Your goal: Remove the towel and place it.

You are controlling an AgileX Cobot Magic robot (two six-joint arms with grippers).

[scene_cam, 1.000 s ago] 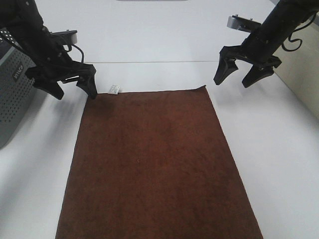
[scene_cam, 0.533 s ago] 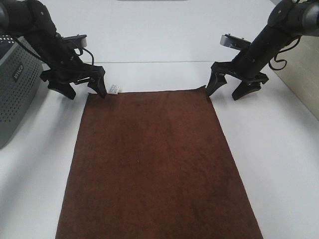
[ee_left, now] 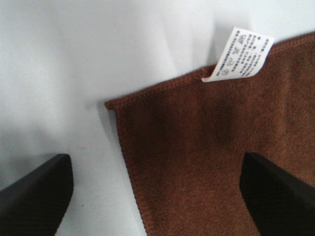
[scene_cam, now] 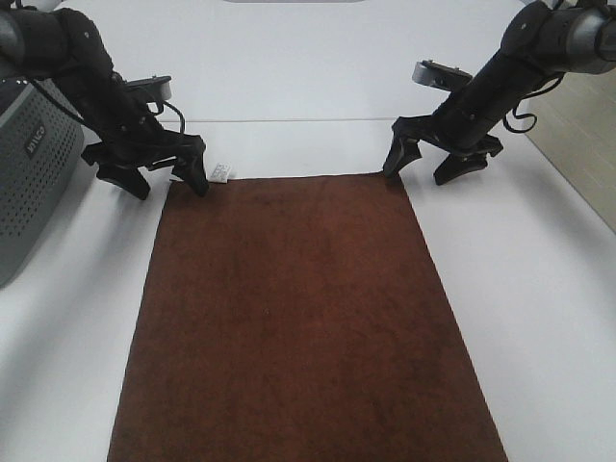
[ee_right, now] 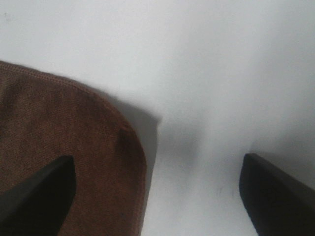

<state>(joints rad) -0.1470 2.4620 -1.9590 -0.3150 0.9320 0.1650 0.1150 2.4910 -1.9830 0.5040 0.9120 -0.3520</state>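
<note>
The dark brown towel (scene_cam: 298, 308) lies flat on the white table, running from mid-table to the near edge, its small white tag (scene_cam: 221, 172) at the far left corner. My left gripper (scene_cam: 162, 179) stands open, straddling that far left corner (ee_left: 115, 104), one finger over the cloth, one over bare table; the tag (ee_left: 238, 55) shows close by. My right gripper (scene_cam: 421, 167) is open too, straddling the far right corner (ee_right: 133, 137), one finger (ee_right: 34, 196) over the towel, the other (ee_right: 280, 196) over the table. Neither holds anything.
A grey perforated box (scene_cam: 29, 183) stands at the left edge beside the left arm. A beige surface (scene_cam: 587, 144) borders the table on the right. White table (scene_cam: 298, 77) stretches behind the towel.
Both grippers have come down and inward from above the table to the towel's far corners, staying open. The towel has not moved.
</note>
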